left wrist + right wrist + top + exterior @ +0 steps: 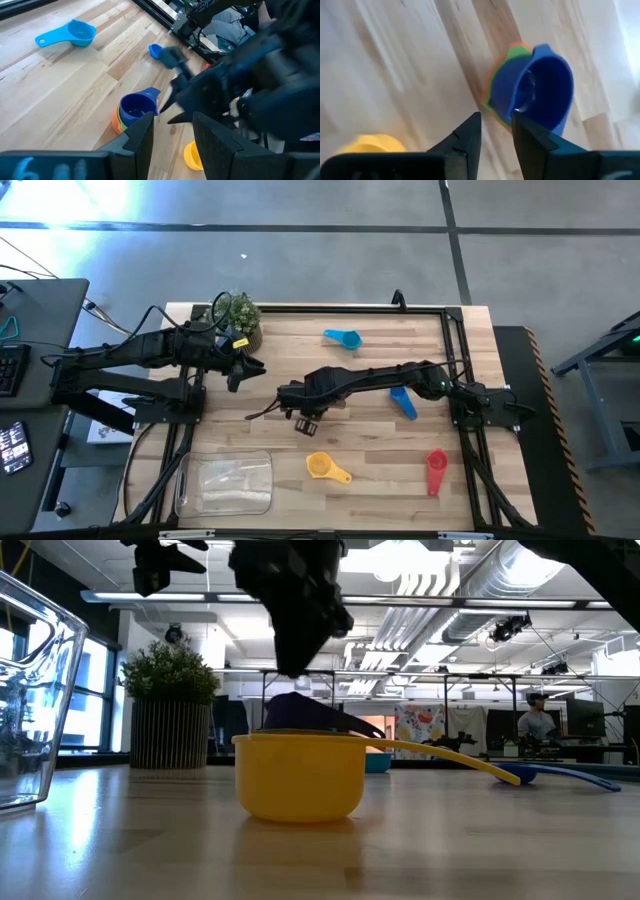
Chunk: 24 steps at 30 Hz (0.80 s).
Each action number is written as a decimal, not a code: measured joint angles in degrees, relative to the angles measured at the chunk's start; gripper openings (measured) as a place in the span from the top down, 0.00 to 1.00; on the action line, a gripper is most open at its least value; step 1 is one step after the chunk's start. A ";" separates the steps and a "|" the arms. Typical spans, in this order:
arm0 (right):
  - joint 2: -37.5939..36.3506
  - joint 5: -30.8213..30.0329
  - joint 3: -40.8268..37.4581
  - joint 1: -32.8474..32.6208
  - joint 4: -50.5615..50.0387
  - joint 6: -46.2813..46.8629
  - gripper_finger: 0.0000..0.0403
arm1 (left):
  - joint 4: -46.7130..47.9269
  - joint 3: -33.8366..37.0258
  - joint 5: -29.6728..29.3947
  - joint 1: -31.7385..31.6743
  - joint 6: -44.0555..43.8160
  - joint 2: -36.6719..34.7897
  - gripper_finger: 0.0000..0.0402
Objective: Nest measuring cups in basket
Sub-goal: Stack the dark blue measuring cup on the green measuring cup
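Measuring cups scattered on tabletop (300, 345): light blue (343, 338), yellow (322, 467), red (436, 465) apart; basket (224, 483) at near-left edge. Low view: yellow cup nearest, right tool (290, 660) hanging above. Left wrist: left tool (172, 140), fingers part open, high up and left of stacked cups, dark blue (136, 106) on top. Right wrist: fingers slightly parted, pinching nothing, beside stack.

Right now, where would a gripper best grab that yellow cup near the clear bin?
Probably by the yellow cup's handle, from straight above: it sticks out flat toward the red cup, clear of the basket, and looks narrow enough for jaws to close across.
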State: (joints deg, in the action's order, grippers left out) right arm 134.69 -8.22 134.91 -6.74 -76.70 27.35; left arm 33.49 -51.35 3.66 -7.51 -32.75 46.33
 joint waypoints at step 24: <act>2.15 1.55 -0.23 3.74 -0.69 1.10 0.76 | 2.31 -0.01 0.02 0.00 0.00 -0.02 0.68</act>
State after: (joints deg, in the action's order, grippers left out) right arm 136.83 -6.67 134.67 -3.00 -77.39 28.45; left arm 35.80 -51.36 3.68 -7.51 -32.75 46.30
